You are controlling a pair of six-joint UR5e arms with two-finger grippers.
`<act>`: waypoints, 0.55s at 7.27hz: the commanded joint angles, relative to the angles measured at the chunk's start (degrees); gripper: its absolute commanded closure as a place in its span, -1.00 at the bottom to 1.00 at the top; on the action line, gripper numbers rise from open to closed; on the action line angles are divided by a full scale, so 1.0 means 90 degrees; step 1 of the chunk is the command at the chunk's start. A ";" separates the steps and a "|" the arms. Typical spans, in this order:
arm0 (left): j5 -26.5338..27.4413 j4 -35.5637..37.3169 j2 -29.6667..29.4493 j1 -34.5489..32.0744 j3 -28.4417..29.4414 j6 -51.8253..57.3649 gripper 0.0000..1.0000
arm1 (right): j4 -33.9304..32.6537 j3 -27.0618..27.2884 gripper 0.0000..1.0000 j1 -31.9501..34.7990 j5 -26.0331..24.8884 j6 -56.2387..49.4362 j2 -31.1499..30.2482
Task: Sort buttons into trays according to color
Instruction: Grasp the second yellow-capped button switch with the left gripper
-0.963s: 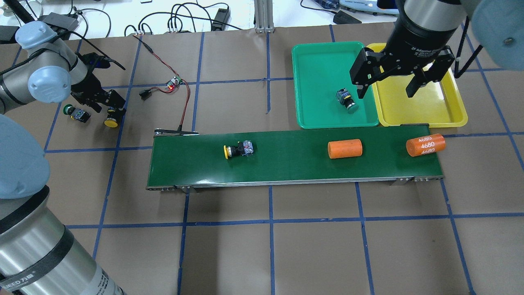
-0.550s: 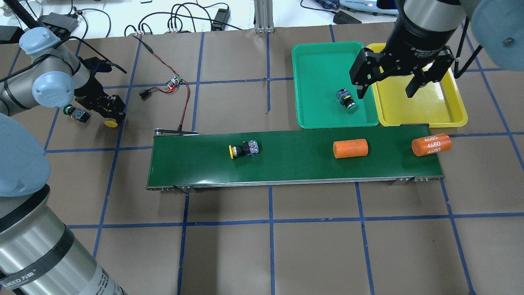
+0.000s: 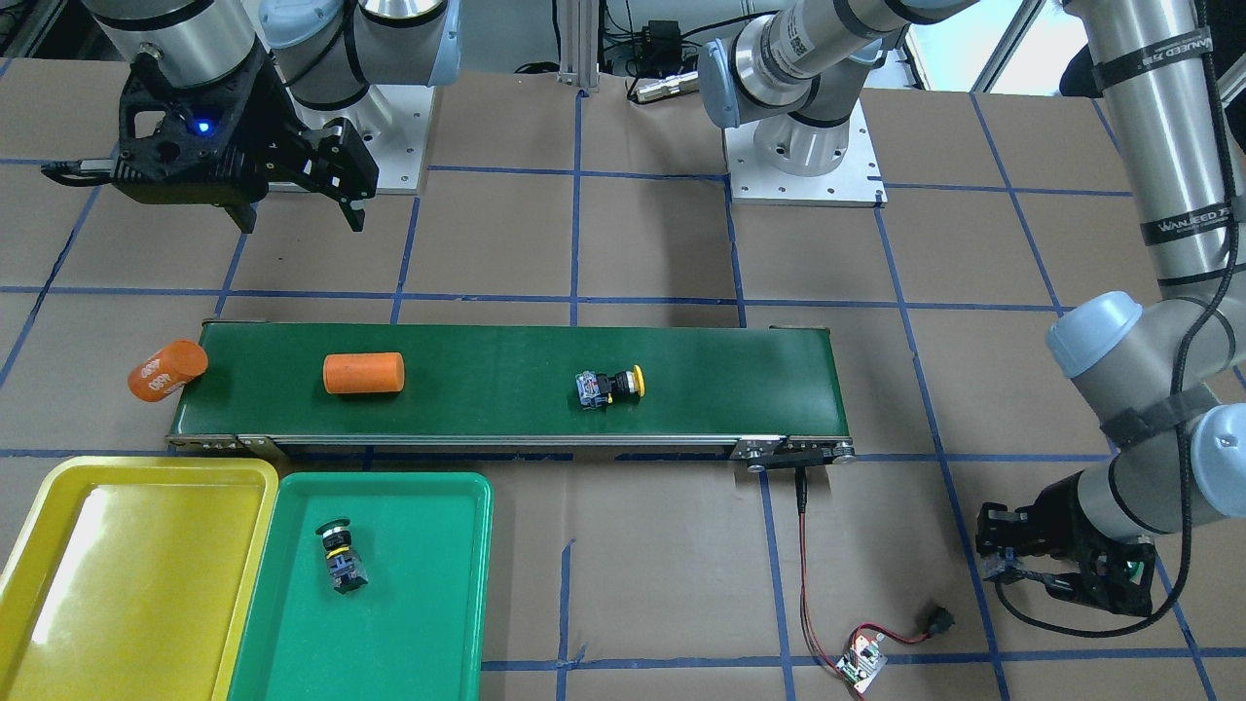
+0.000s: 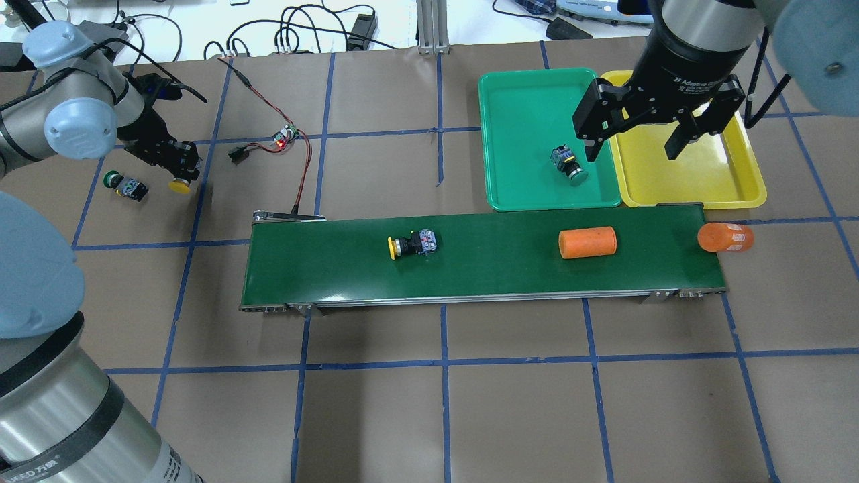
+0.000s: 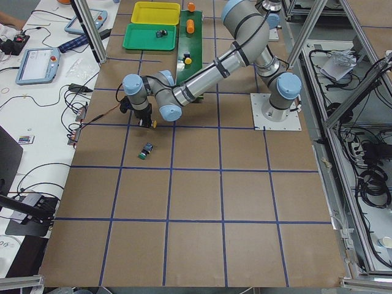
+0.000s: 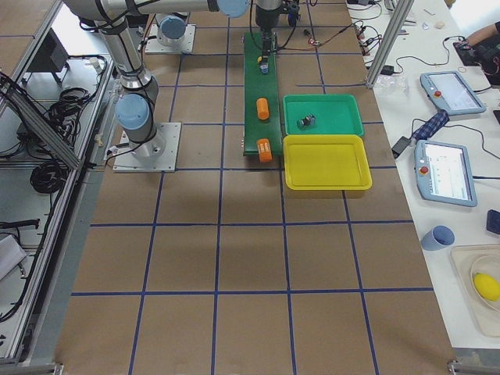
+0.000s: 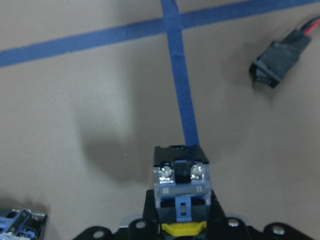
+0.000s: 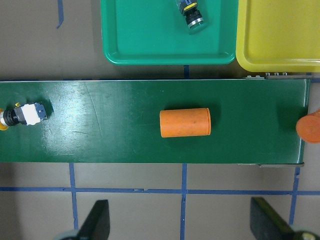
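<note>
You hold one yellow button.
Your left gripper pinches a yellow button. Your right gripper hangs high by the belt, spread wide. A green button lies in the green tray. A second yellow button lies on the belt. The other green button sits on the table beside your left gripper.

Brown paper on the table, gridded with blue tape. Dark green across the conveyor belt. Glossy sheen on the yellow tray, flat bright tone on the green tray. Orange for the plain cylinder and the marked cylinder, the latter lettered in white. Yellow caps on the belt button and held button; green cap on the table button; yellow band round the tray button.
</note>
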 commanded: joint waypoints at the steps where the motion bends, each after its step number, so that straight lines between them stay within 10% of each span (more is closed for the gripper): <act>1: 0.0027 -0.1042 0.0992 -0.0695 -0.0581 0.0379 1.00 | 0.0000 0.0003 -1.00 0.0000 -0.0006 -0.0006 0.0003; 4: 0.0047 -0.1350 0.2370 -0.1837 -0.1724 0.1893 1.00 | 0.0000 0.0003 -1.00 0.0000 0.0004 -0.0006 0.0003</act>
